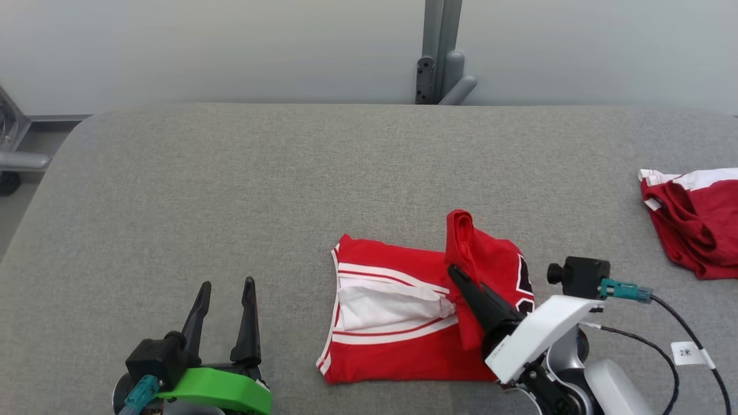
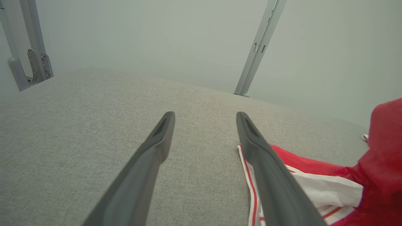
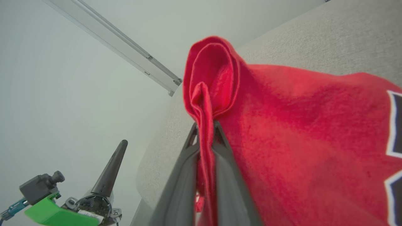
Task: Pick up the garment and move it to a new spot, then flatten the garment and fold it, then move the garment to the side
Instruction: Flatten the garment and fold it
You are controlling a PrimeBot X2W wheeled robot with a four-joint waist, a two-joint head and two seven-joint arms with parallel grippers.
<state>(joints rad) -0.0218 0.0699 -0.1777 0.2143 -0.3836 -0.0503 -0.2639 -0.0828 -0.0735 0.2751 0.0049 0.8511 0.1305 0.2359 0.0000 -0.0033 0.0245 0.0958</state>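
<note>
Red garment [image 1: 398,346] lies partly folded on grey table [image 1: 230,190], near edge, right of centre. Right gripper [image 1: 455,271] pinches its raised fold above table. Left gripper [image 1: 226,283] spread wide, empty, over table's near-left. Second red garment [image 1: 700,225] at table's right edge.

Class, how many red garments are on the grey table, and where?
2. One garment lies front and centre, a fold pinched by the right gripper; the other garment sits crumpled at the right, partly out of frame.
</note>
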